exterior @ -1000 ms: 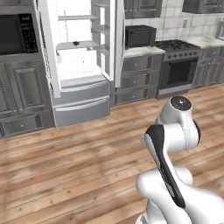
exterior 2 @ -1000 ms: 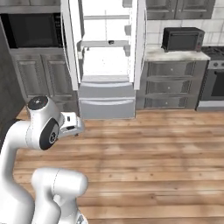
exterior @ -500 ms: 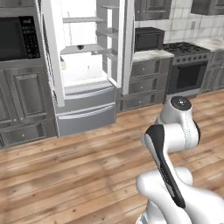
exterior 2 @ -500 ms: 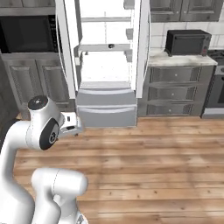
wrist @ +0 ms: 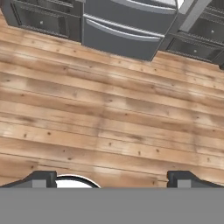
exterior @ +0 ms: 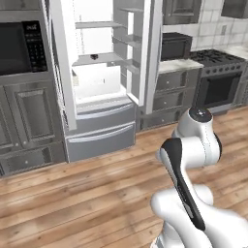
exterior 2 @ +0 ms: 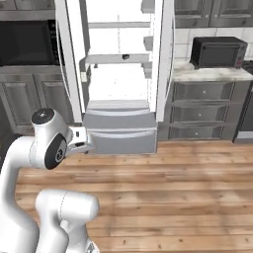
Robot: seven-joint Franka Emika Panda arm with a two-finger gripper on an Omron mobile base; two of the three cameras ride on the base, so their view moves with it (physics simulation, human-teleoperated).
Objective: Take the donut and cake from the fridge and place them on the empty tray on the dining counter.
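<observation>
Still well short of the fridge (exterior: 104, 77): both upper doors are standing open, and the white arm is sitting folded over the wood floor (wrist: 109, 113) with the gripper (wrist: 112, 177) pointing down at the planks, jaws spread wide and holding nothing. Judging this as the approach step; neither pastry is picked. A small dark item (exterior: 94, 56), likely the cake, is resting near the front edge of the middle shelf (exterior 2: 116, 59); too tiny to be sure. The donut I cannot make out among the white shelves. Next move calls for closing in on the fridge, then raising and extending the arm to that shelf. Tray and dining counter are lying outside these views.
</observation>
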